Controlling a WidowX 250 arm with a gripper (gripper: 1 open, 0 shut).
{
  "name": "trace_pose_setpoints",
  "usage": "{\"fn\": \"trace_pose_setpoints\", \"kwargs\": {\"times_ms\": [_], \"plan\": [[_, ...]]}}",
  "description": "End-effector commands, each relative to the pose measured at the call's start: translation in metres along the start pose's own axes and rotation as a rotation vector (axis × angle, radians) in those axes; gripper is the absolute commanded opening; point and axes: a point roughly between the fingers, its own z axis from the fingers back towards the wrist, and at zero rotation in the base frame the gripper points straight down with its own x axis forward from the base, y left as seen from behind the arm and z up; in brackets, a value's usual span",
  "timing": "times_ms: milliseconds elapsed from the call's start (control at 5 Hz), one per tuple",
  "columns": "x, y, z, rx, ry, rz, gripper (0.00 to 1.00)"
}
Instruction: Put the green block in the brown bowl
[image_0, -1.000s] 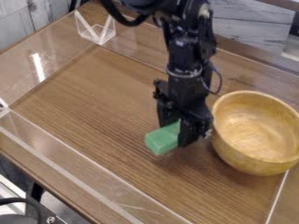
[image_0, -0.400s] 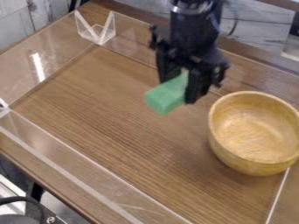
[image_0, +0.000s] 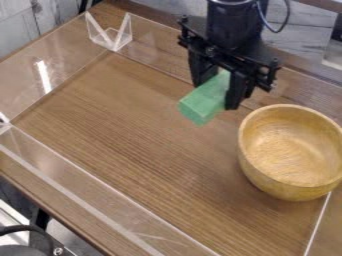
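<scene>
The green block (image_0: 205, 101) hangs in the air above the wooden table, tilted, with my black gripper (image_0: 217, 90) shut on its upper end. One finger (image_0: 242, 88) shows on the block's right side. The block is to the left of the brown bowl (image_0: 289, 150), which sits on the table at the right, upright and with nothing inside it. The gripper points down from the black arm at the top of the view.
A clear acrylic wall (image_0: 54, 60) runs along the left and front edges of the wooden table (image_0: 107, 130). A small clear stand (image_0: 110, 32) sits at the back left corner.
The gripper lifted the green block off the table, rising well above it and shifting slightly right toward the bowl. The bowl stayed put.
</scene>
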Motion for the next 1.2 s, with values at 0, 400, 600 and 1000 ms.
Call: {"fn": "trace_pose_setpoints", "kwargs": {"times_ms": [0,400,600,1000], "plan": [[0.001,-0.009,0.01,0.018,-0.072,0.037,0.0],[0.007,-0.034,0.002,0.046,-0.113,0.097,0.0],[0.013,-0.045,-0.002,0.054,-0.14,0.111,0.0],[0.023,-0.044,-0.008,0.073,-0.186,0.161,0.0]]}}
